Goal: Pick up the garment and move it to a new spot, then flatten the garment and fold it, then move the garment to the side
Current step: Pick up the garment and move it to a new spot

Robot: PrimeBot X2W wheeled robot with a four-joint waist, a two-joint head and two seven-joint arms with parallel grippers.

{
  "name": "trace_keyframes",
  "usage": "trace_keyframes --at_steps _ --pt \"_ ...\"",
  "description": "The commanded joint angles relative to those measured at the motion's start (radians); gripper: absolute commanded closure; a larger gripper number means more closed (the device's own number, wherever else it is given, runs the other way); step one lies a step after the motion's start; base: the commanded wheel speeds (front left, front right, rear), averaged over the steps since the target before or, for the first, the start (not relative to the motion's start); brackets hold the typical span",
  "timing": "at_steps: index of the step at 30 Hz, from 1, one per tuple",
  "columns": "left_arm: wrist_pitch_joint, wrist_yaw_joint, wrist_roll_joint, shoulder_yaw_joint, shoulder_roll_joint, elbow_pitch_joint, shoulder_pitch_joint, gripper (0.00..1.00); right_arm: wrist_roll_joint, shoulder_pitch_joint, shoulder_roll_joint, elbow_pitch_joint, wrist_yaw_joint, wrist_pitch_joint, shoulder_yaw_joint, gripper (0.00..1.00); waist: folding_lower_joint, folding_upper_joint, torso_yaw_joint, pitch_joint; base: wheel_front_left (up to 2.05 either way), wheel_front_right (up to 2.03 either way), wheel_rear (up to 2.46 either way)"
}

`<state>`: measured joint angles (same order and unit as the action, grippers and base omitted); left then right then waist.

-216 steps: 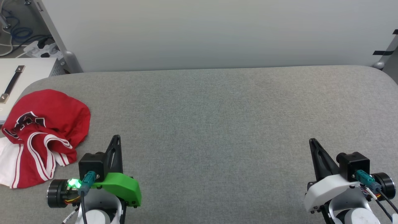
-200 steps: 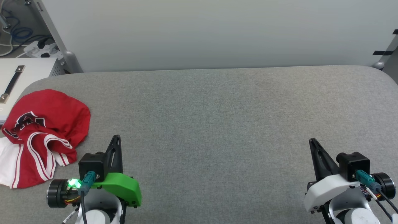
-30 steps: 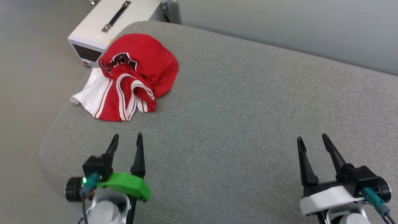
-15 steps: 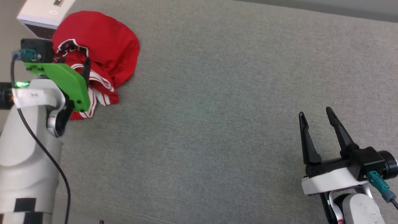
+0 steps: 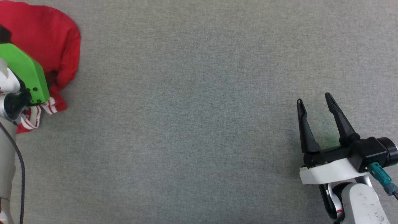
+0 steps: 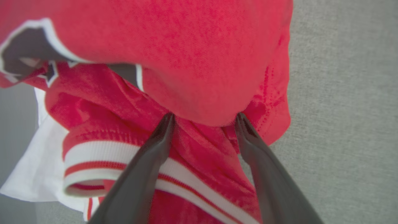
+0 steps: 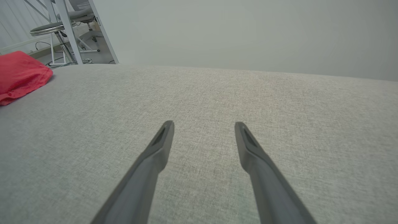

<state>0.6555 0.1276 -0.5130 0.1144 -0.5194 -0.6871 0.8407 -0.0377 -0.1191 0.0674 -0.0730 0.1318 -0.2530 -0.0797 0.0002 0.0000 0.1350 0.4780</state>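
- Two long dark fingers of the left gripper (image 6: pixel 205 116) stand spread apart, tips pressed into the crumpled red basketball T-shirt (image 6: pixel 202 62). A bulge of red cloth sits between and just beyond the tips, and the jaws have not closed on it.
- Nearer the wrist, under and between the fingers, runs the shirt's red-and-white striped trim (image 6: pixel 102 155). A white sleeve (image 6: pixel 37 168) lies on the left finger's outer side.
- Beyond the left fingertip, part of the black white-outlined print (image 6: pixel 28 49) shows on a fold.
- On the right finger's outer side lies bare grey fabric surface (image 6: pixel 342 109).
- In the head view the left gripper's green housing (image 5: pixel 25 71) covers part of the shirt (image 5: pixel 46 34), which is bunched up, with striped trim poking out beneath the housing.
- The right gripper (image 5: pixel 314 98) is likewise spread wide, holding nothing, over bare grey fabric (image 5: pixel 199 118) and well apart from the shirt.
- In the right wrist view the shirt (image 7: pixel 18 74) is a red heap well off to the left of that gripper (image 7: pixel 203 124). Ahead of its tips is more grey fabric, then a pale wall (image 7: pixel 248 31), with a stool (image 7: pixel 46 28) at the far upper left.
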Motion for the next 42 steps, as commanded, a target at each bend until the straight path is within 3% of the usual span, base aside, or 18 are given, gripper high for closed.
trace_keyframes --at_steps 1,9,10,12,15,22,28,36,42 --pt "0.017 0.003 0.003 0.006 -0.020 -0.021 0.010 0.00 0.003 -0.019 -0.002 -0.008 -0.001 -0.009 -0.003 0.00 -0.0002 0.0000 -0.048 0.050 0.00 0.00 0.00" --pt "0.093 0.003 -0.029 0.028 -0.023 -0.109 -0.033 0.00 0.000 -0.032 -0.008 -0.005 -0.001 -0.009 0.000 0.00 -0.0002 0.0000 -0.056 0.066 0.00 0.00 0.00" --pt "0.107 0.003 -0.039 0.034 -0.022 -0.113 -0.042 0.09 0.000 -0.034 -0.008 -0.004 -0.001 -0.009 0.001 0.00 -0.0002 0.0000 -0.056 0.064 0.00 0.00 0.00" --pt "0.117 0.003 -0.060 0.039 -0.020 -0.109 -0.052 1.00 0.000 -0.035 -0.009 -0.001 -0.001 -0.009 0.005 0.00 -0.0002 0.0000 -0.053 0.057 0.00 0.00 0.00" --pt "0.078 0.003 -0.083 0.039 -0.021 -0.080 -0.062 1.00 0.001 -0.035 -0.010 0.007 -0.001 -0.009 0.014 0.00 -0.0002 0.0000 -0.046 0.038 0.00 0.00 0.00" --pt "-0.184 0.000 -0.092 0.006 -0.018 0.002 -0.063 1.00 -0.009 -0.019 -0.014 0.039 -0.001 -0.009 0.031 0.00 -0.0002 0.0000 -0.033 -0.084 0.00 0.00 0.00" --pt "-0.310 0.001 -0.120 -0.014 0.013 0.112 -0.072 1.00 -0.030 0.013 -0.016 0.062 -0.001 -0.009 0.048 0.00 -0.0002 0.0000 -0.033 -0.199 0.00 0.00 0.00" --pt "-0.363 -0.002 -0.114 0.026 0.051 0.310 -0.100 1.00 -0.076 0.064 -0.017 0.080 -0.001 -0.009 0.059 0.00 -0.0002 0.0000 -0.059 -0.310 0.00 0.00 0.00" --pt "-0.332 -0.022 -0.110 0.085 0.113 0.445 -0.143 1.00 -0.090 0.081 -0.017 0.083 -0.001 -0.009 0.081 0.00 -0.0002 0.0000 -0.106 -0.360 0.00 0.00 0.00"
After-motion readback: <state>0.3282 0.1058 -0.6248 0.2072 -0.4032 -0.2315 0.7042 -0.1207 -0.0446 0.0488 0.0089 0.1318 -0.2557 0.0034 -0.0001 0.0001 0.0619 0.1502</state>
